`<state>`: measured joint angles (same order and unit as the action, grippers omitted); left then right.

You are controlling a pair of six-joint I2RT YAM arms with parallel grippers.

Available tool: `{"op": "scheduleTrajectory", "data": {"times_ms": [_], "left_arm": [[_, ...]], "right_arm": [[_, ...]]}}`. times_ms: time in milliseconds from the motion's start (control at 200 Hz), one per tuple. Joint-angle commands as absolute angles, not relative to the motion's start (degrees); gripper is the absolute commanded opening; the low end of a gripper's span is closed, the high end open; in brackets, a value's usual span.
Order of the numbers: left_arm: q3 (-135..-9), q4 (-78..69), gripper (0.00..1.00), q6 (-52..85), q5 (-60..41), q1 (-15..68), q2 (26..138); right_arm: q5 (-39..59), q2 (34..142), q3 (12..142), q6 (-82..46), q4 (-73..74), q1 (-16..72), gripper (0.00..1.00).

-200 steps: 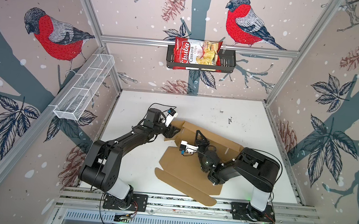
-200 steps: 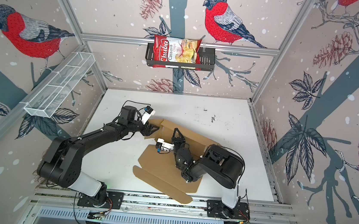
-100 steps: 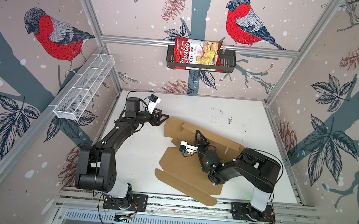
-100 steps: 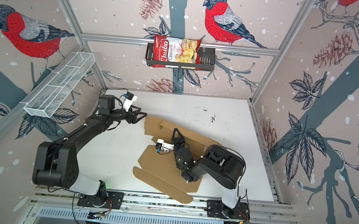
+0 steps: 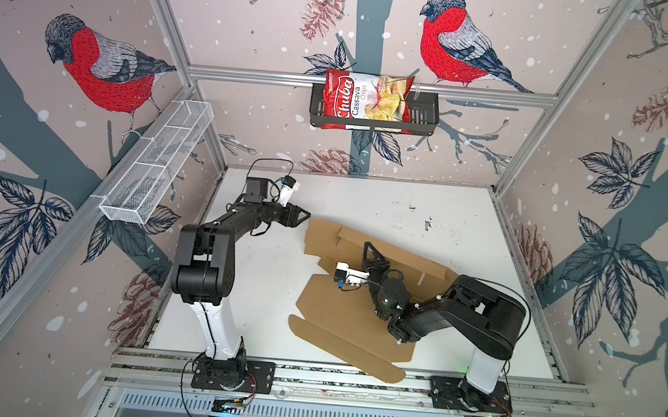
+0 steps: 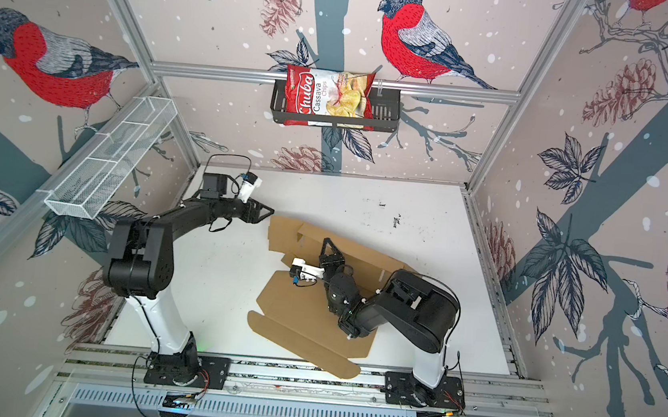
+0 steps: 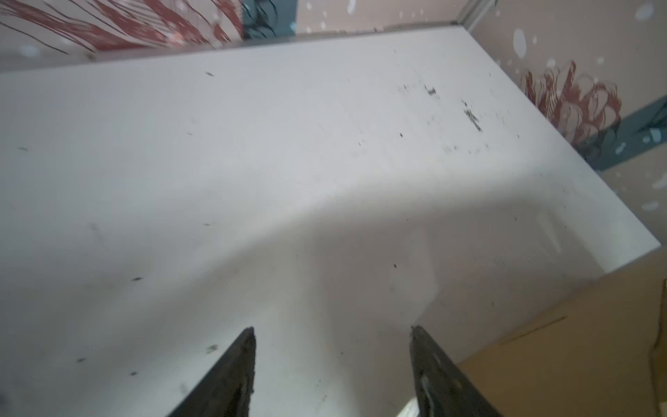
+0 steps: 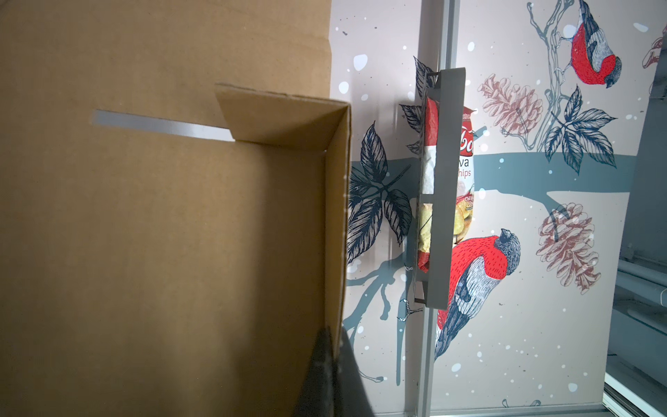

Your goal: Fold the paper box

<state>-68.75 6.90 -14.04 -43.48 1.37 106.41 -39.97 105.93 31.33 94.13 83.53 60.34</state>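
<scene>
The paper box (image 5: 347, 315) is a brown die-cut corrugated sheet, only partly formed. It lies on the white tabletop (image 5: 366, 204), in the middle and toward the right arm's side. In both top views most of it lies flat, and its nearest flap reaches out over the front aluminium rail (image 6: 412, 378).

The right fingers (image 5: 368, 249) are closed on the box. In the right wrist view the two dark fingers (image 8: 321, 361) sit on either side of the thin edge of a raised side wall (image 8: 339, 216), pinching it. The wall stands upright from the base panel, a short corner tab (image 8: 274, 115) is folded inward at its end, and a narrow slot (image 8: 162, 126) is cut through the panel beside the tab.

The left fingers (image 5: 302, 211) hang over bare tabletop just beside the box's far left corner, apart from it. In the left wrist view they (image 7: 242, 346) stand well apart with nothing between them, and only a corner of cardboard (image 7: 577, 353) shows off to one side.

On the back wall a red Chuba cassava chips bag (image 5: 365, 102) sits in a black basket (image 5: 424, 118). A white wire shelf (image 5: 156, 167) is fixed along the left wall.
</scene>
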Motion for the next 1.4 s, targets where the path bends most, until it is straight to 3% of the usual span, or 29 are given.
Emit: {"op": "scheduleTrajectory", "data": {"times_ms": [0, 315, 695, 826, 936, 1201, 1391], "left_arm": [[-66.8, 12.8, 0.68, -20.4, -44.9, 2.6, 105.5], [-56.4, 8.2, 0.75, -22.0, -46.9, 3.8, 93.6], [-54.7, 8.3, 0.76, -24.9, -49.0, 8.4, 92.5], [-55.9, 7.6, 0.72, -24.9, -45.4, 4.7, 93.6], [-60.5, 7.3, 0.69, -21.9, -49.1, -0.1, 95.3], [-69.0, 8.7, 0.69, -21.9, -40.3, 0.3, 106.0], [-71.4, 5.0, 0.70, -22.0, -44.5, 0.7, 110.7]], "right_arm": [[-39.7, 105.4, 31.1, 92.9, 82.1, 60.3, 0.00], [-39.6, 104.2, 31.0, 92.2, 81.0, 59.8, 0.00], [-39.2, 104.0, 31.3, 91.4, 80.7, 59.5, 0.00], [-39.1, 104.1, 31.2, 91.2, 80.7, 59.4, 0.00], [-38.9, 103.2, 31.0, 90.4, 79.5, 59.4, 0.00], [-38.6, 103.2, 31.1, 90.7, 79.7, 59.1, 0.00], [-38.5, 103.0, 31.3, 90.5, 79.4, 59.1, 0.00]]}}
